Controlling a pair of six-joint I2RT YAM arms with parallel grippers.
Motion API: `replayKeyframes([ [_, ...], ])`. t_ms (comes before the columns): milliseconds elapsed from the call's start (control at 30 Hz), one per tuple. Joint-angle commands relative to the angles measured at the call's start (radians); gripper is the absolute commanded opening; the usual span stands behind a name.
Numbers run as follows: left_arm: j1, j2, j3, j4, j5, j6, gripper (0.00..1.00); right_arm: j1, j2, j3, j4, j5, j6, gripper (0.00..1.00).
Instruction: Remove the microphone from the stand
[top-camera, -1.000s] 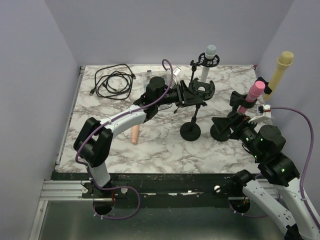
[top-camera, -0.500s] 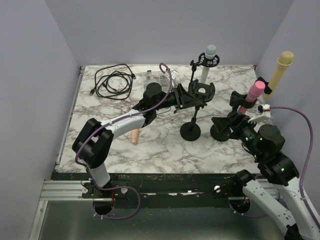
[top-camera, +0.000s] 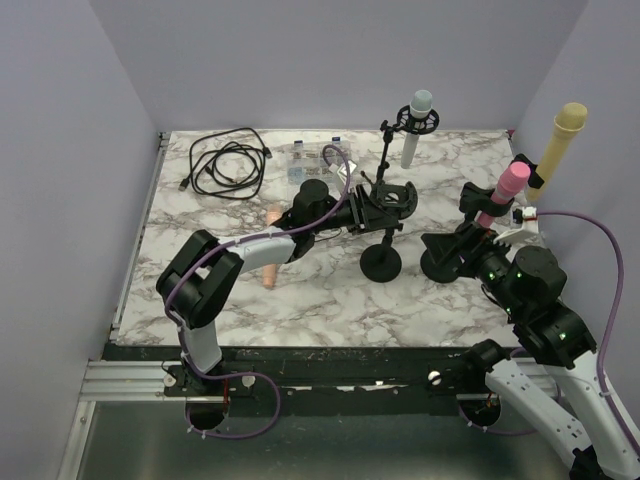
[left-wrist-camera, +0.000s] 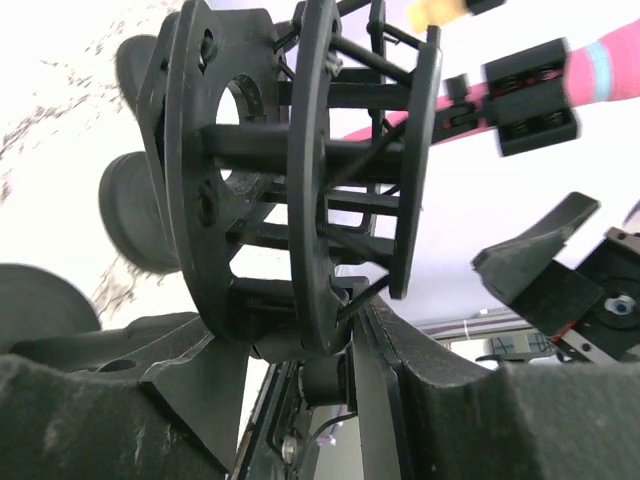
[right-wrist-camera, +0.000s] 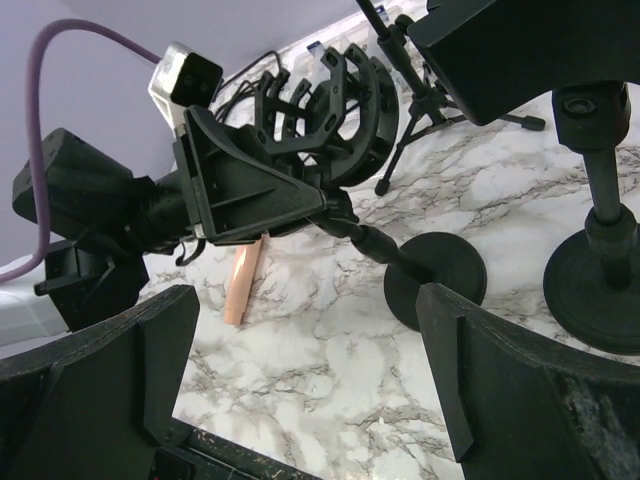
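Observation:
My left gripper (top-camera: 368, 205) is shut on the black shock mount (top-camera: 392, 197) of the middle stand, whose round base (top-camera: 381, 264) sits on the marble table. In the left wrist view the mount's rings (left-wrist-camera: 300, 150) stand between my gripper's fingers (left-wrist-camera: 300, 340), and the mount holds no microphone. A peach microphone (top-camera: 267, 274) lies flat on the table under my left arm; it also shows in the right wrist view (right-wrist-camera: 241, 285). My right gripper (right-wrist-camera: 310, 380) is open and empty, hovering near the stand base (right-wrist-camera: 437, 280).
A pink microphone (top-camera: 505, 190) sits in a stand with a base (top-camera: 440, 262) at the right. A grey microphone (top-camera: 418, 118) stands in a mount at the back. A yellow microphone (top-camera: 560, 135) is at the far right. A black cable (top-camera: 225, 165) lies coiled back left.
My left gripper and the shock mount have shifted slightly toward the near side and tilted. The right arm has barely moved.

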Motion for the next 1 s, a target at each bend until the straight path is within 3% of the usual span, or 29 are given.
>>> replayKeyframes([
  [0, -0.016, 0.074, -0.076, -0.188, 0.014, 0.053, 0.25, 0.004, 0.004, -0.001, 0.018, 0.008, -0.005, 1.0],
  [133, -0.017, 0.073, -0.075, -0.19, 0.02, 0.054, 0.29, 0.004, 0.005, -0.003, 0.018, 0.006, -0.006, 1.0],
  [500, -0.014, -0.044, 0.011, -0.306, 0.036, 0.126, 0.63, 0.004, 0.003, 0.025, -0.008, 0.031, -0.025, 1.0],
  [600, -0.008, -0.121, 0.032, -0.332, 0.038, 0.173, 0.98, 0.004, 0.009, 0.052, -0.024, 0.054, -0.051, 1.0],
  [967, 0.028, -0.434, 0.088, -0.681, -0.062, 0.434, 0.99, 0.004, 0.079, 0.234, -0.135, 0.221, -0.208, 1.0],
])
